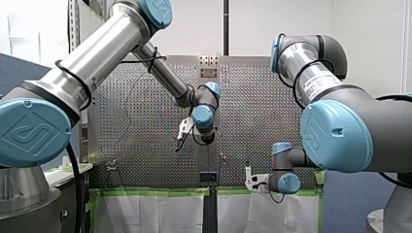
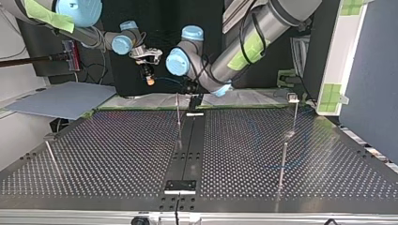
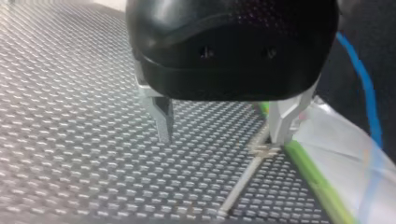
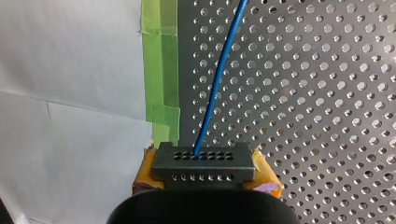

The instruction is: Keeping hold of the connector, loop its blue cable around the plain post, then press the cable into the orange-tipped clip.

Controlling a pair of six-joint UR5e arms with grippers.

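While my right pincer (image 4: pixel 205 171) clamps the connector (image 4: pixel 203 161) and my left pincer (image 3: pixel 223 135) hangs open, empty, the blue cable (image 4: pixel 218 84), pulled taut while looping, could wrench the connector loose.

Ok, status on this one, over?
Left gripper open, empty, above table. Right gripper shut on connector, blue cable running ahead. Nothing seen in the way.

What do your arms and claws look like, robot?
My left arm and my right arm are shiny silver tubes with grey joints and round light-blue caps bearing a curvy logo. Black cables run along them. My left claw is black with metal fingers; my right claw has yellow pads.
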